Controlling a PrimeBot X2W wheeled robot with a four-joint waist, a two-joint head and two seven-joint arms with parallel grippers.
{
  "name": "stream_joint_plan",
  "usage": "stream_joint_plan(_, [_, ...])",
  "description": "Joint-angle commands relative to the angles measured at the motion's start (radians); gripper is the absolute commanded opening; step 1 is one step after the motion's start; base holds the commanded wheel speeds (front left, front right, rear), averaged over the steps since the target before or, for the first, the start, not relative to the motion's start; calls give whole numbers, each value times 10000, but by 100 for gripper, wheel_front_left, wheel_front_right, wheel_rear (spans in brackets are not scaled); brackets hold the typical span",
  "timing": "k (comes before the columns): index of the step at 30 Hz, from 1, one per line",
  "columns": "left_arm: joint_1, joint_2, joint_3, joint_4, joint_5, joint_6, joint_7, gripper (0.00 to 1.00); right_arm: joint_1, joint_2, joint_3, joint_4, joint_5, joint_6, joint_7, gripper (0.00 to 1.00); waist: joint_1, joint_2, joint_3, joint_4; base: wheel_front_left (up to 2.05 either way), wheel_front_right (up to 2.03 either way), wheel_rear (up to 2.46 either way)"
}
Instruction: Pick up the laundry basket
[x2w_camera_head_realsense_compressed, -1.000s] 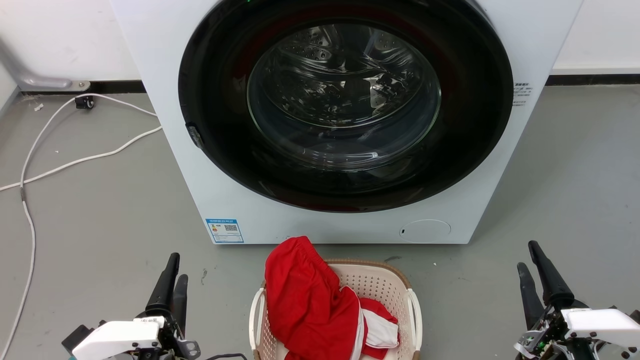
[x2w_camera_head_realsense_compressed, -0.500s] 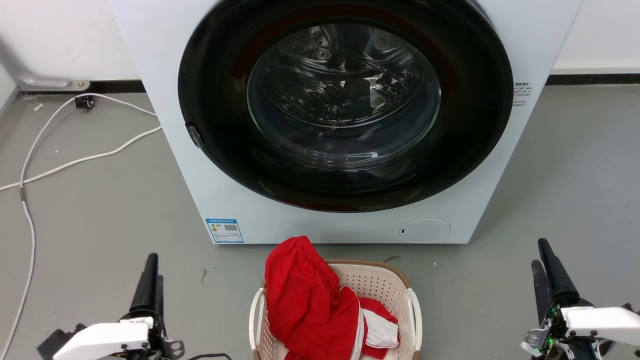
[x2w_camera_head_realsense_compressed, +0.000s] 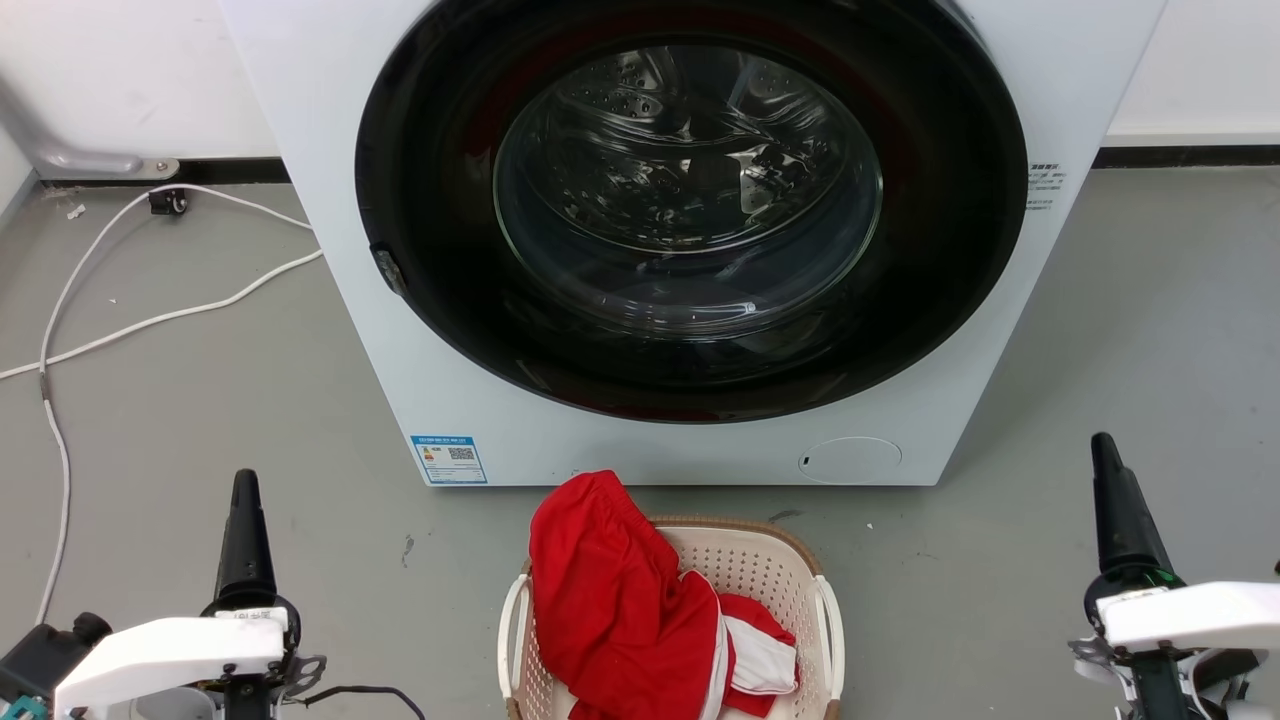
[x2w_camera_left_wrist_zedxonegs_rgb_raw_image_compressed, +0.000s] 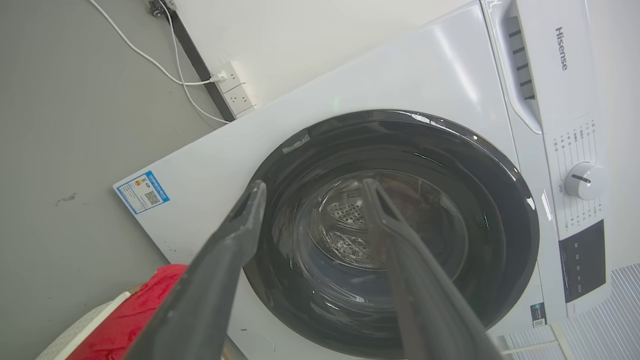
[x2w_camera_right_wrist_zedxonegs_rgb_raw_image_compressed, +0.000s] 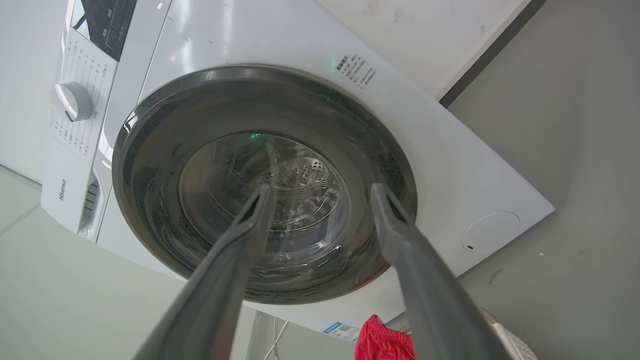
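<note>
Both the left jaws and right jaws hang parted and empty off the front corners of the washer (x2w_camera_head_realsense_compressed: 620, 455), while the laundry basket (x2w_camera_head_realsense_compressed: 770, 570) sits ungrasped on the floor (x2w_camera_head_realsense_compressed: 200, 420) just before its door, so reach, grasp and lift remain.

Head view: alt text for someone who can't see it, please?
A cream laundry basket holding a red garment sits on the grey floor before a white washer. The left gripper and right gripper flank it, touching nothing.
</note>
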Motion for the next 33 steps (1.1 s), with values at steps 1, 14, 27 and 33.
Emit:
stream_joint_plan(1, [16,42,-90,-456,575,161,-129,100,-218,-29,115,-403,-803,3,-135,100,0,0,1,0,0,0,0])
stream_joint_plan(14, [423,48,-886,-1463,2864,336,-512,100,20,-28,522,-1062,-3497,3,-508,100,0,0,3,-2,0,0,0])
stream_joint_plan(27, [696,51,-1996,-1811,5748,229,-886,100,244,-27,760,-1060,-5798,2,-875,100,0,0,55,-33,0,0,0])
stream_joint_plan(33, [734,51,-2538,-1761,7157,356,-1036,100,307,-27,808,-953,-6489,2,-1044,100,0,0,80,-44,0,0,0])
